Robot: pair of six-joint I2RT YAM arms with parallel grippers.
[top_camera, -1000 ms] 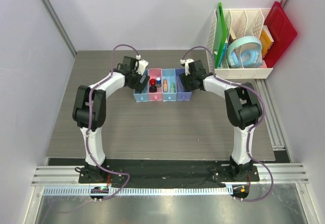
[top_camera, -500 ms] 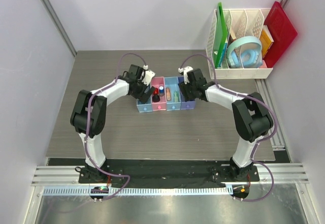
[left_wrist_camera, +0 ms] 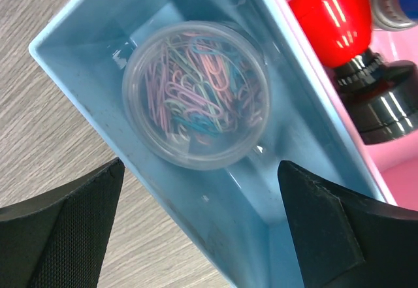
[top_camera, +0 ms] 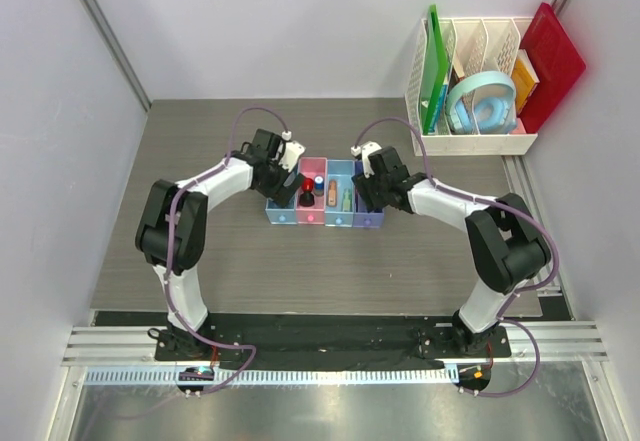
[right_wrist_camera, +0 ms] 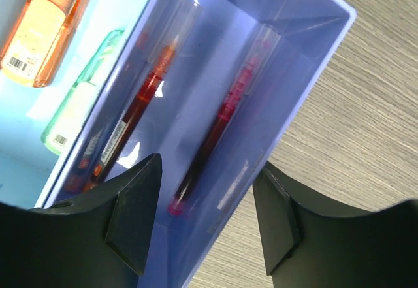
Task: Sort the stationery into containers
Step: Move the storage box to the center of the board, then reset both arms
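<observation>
- Top view: the row of bins (top_camera: pixel 322 204) has slid nearer the arm bases on the desk (top_camera: pixel 200 251).
- Left wrist: your left jaws are wide; the clear clip tub (left_wrist_camera: pixel 196 95) sits in the blue bin (left_wrist_camera: pixel 274 170).
- Right wrist: your right jaws are part open around the purple bin (right_wrist_camera: pixel 294 46), with the pens (right_wrist_camera: pixel 219 121) inside.
- Sorting looks done, I think; lift both away gently.

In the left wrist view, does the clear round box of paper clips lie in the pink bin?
No, the clear round box lies in the light blue bin; the pink bin beside it holds a red-topped piece.
</observation>
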